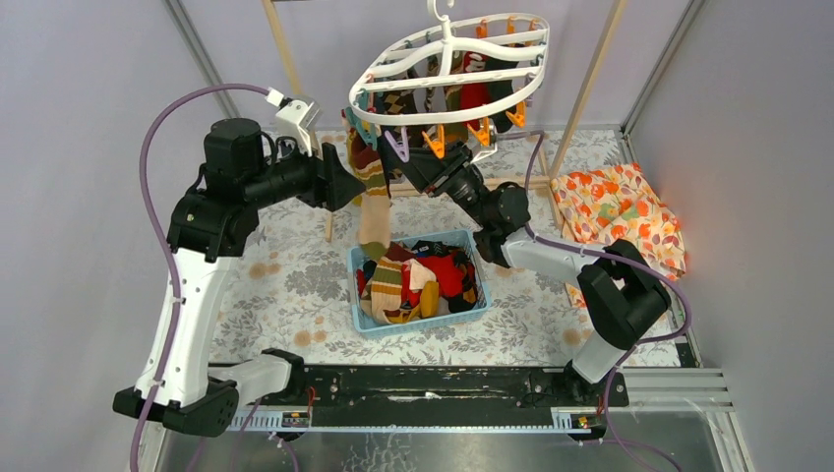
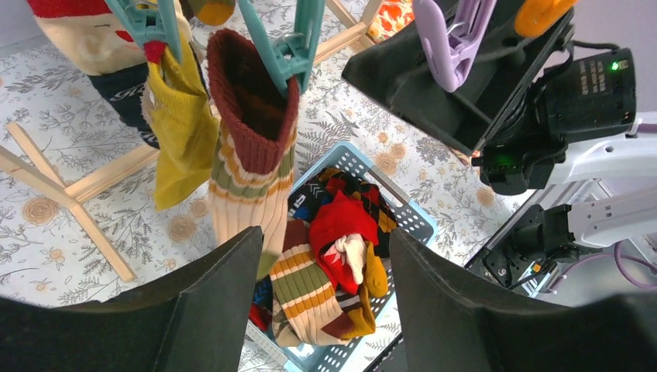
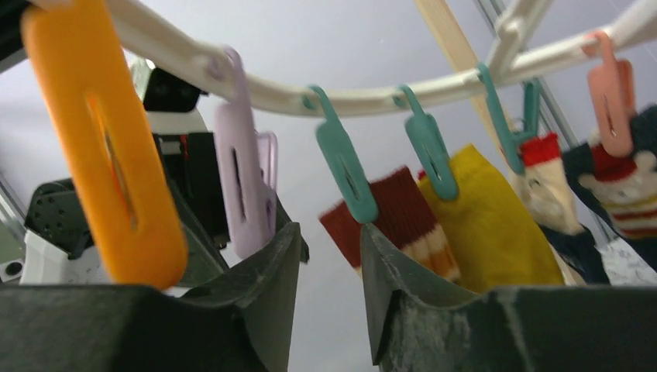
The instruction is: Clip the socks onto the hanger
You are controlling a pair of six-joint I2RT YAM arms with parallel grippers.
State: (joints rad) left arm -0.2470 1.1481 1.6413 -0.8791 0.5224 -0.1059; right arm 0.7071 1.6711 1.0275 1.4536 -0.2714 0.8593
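The white oval hanger (image 1: 447, 61) hangs from its hook at the top, with several socks clipped under it. A striped sock (image 2: 252, 155) with a red-brown cuff hangs from a teal clip (image 2: 290, 46), next to a mustard sock (image 2: 182, 128). My left gripper (image 2: 325, 236) is open just in front of the striped sock (image 1: 372, 202), touching nothing. My right gripper (image 3: 331, 230) points up under the rim, open and empty, between a lilac clip (image 3: 244, 186) and the teal clip (image 3: 345, 167). More socks (image 1: 418, 280) are piled in the basket below.
The blue basket (image 1: 423, 324) sits on the floral mat under the hanger. A wooden rail frame (image 1: 590, 84) carries the hanger. An orange floral cloth (image 1: 620, 211) lies at the right. An orange clip (image 3: 104, 147) hangs close to my right gripper's left finger.
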